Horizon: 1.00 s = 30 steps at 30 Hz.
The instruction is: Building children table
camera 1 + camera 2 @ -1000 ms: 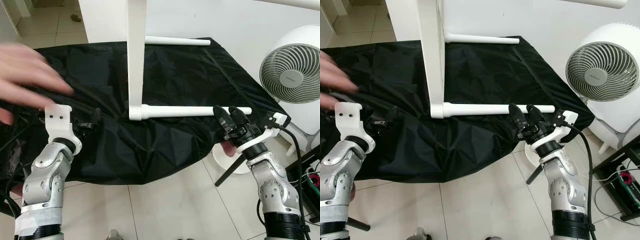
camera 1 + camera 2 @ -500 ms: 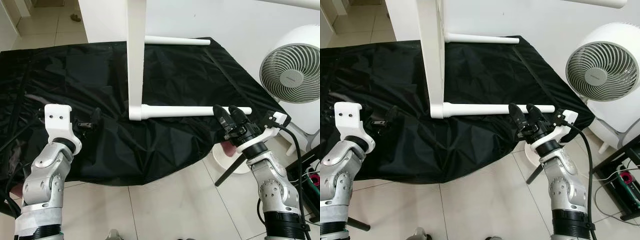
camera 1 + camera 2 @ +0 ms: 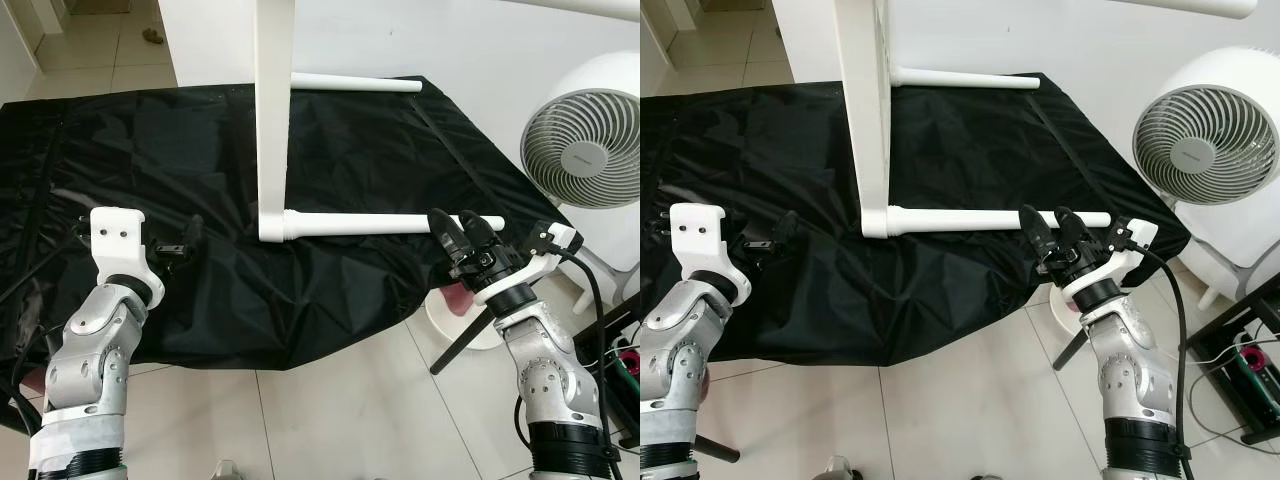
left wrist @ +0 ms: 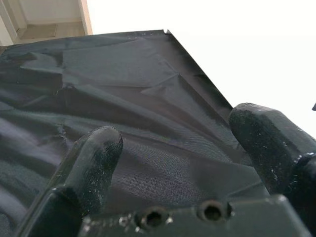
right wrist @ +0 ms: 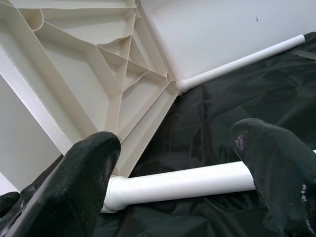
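White table leg (image 3: 390, 223) lies sideways toward right gripper (image 3: 458, 231).

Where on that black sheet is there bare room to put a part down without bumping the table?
The widest bare patch of the black sheet lies to the robot's left of the tabletop, ahead of the left gripper. A smaller strip lies between the two table legs. It is crowded near the right gripper, beside the nearer leg's end.
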### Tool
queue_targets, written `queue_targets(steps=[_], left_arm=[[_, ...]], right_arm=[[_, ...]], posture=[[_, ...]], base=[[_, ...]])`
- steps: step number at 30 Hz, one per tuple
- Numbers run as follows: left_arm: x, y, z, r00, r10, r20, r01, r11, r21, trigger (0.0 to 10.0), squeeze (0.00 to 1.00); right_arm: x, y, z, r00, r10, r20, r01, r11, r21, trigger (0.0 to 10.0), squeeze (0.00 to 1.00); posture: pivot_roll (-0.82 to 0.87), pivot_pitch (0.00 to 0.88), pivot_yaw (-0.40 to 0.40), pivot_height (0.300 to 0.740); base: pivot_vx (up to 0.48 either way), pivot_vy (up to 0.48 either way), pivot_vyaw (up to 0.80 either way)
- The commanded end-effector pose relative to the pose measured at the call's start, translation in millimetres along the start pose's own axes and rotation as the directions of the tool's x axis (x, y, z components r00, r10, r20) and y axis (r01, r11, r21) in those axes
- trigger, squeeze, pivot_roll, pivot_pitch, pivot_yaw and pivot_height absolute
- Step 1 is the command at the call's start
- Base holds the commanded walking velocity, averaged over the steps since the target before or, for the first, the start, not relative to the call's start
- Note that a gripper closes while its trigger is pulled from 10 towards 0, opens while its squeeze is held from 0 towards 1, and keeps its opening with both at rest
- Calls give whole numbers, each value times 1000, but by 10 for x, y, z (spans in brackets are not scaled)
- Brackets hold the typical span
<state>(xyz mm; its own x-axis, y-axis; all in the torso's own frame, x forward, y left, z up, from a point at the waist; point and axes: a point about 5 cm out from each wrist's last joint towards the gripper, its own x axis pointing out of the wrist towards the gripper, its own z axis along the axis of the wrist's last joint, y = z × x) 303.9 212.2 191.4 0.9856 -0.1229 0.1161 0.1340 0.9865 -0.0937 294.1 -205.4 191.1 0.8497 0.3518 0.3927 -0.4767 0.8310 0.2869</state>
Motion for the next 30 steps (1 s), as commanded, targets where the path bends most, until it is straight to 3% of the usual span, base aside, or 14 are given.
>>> queue_targets(steps=[1, 30], left_arm=[[-10, 18, 25, 1000, 10, 11, -10, 1000, 4, 10000, 0], [-26, 15, 39, 1000, 15, 14, -15, 1000, 9, 10000, 0]], right_arm=[[-17, -38, 34, 1000, -7, 10, 8, 1000, -20, 10000, 0], [-10, -64, 65, 1000, -10, 12, 10, 1000, -27, 10000, 0]], posture=[[95, 109, -43, 740], [104, 133, -55, 740]], base=[[0, 0, 0], [0, 0, 0]])
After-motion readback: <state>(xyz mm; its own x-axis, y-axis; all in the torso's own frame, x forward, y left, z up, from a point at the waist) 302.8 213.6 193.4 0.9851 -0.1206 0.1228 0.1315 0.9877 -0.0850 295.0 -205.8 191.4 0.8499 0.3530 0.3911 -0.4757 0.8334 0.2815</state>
